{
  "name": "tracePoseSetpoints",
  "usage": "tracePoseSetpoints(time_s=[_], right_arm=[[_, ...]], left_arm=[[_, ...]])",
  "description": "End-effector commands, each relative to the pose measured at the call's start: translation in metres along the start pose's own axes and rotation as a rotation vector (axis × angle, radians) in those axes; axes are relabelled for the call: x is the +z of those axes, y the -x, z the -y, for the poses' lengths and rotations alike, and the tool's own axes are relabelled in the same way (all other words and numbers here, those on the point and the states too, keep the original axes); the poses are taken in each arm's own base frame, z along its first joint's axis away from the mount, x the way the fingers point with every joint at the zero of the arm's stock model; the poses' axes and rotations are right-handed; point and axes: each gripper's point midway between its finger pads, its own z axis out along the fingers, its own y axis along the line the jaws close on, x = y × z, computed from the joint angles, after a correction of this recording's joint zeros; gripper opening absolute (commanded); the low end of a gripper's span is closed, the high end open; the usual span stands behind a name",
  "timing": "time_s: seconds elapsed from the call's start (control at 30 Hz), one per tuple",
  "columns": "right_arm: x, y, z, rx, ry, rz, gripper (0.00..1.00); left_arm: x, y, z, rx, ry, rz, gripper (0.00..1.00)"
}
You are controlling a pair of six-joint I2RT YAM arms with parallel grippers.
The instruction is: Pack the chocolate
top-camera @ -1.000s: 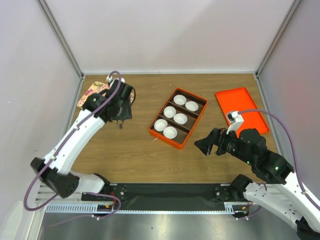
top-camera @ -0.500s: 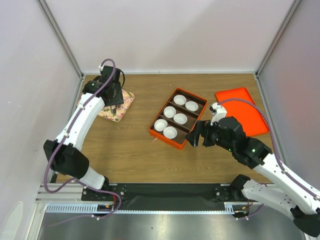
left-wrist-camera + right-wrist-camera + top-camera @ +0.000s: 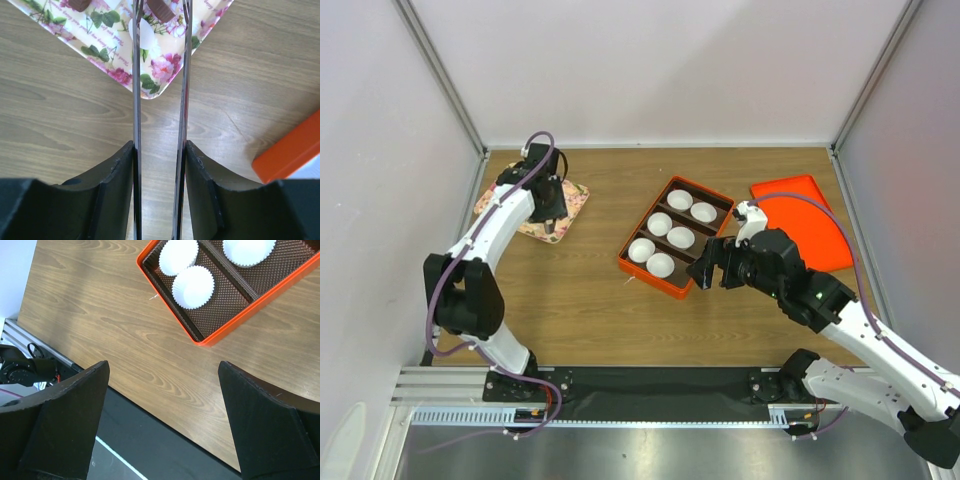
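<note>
Over the floral tray point(image 3: 156, 82), the left gripper point(image 3: 552, 229) hangs open, nothing between its fingers point(image 3: 135, 100); the right gripper point(image 3: 164, 367) gapes wide.

1. The left end effector point(image 3: 553, 210) hangs over a floral-patterned square tray point(image 3: 530, 228) at the far left of the wooden tabletop point(image 3: 580, 310).
2. The right end effector point(image 3: 706, 266) is beside the near corner of an orange divided rectangular box point(image 3: 648, 281), which holds six white paper cups point(image 3: 661, 264).
3. A flat orange plastic lid point(image 3: 805, 215) lies to the right of the box.
</note>
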Motion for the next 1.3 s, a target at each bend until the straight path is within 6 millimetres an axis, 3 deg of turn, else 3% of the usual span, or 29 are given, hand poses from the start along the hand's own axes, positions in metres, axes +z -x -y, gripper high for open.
tracePoseSetpoints(time_s=[0.0, 0.33, 0.63, 1.1, 1.27], right_arm=[[-0.009, 0.030, -0.009, -0.016, 0.018, 0.095, 0.96], [-0.008, 0.030, -0.005, -0.020, 0.005, 0.093, 0.96], [-0.007, 0.031, -0.004, -0.020, 0.002, 0.094, 0.96], [-0.005, 0.031, -0.005, -0.010, 0.002, 0.093, 0.96], [-0.009, 0.036, -0.003, -0.020, -0.011, 0.105, 0.96]], left_arm=[[0.014, 0.012, 0.005, -0.001, -0.048, 0.034, 0.47], [0.043, 0.006, 0.004, 0.011, -0.040, -0.007, 0.47], [0.050, 0.002, 0.004, 0.015, -0.042, -0.027, 0.42], [0.019, 0.018, 0.010, 0.037, -0.112, 0.027, 0.24], [-0.017, 0.032, 0.033, 0.097, -0.203, 0.105, 0.24]])
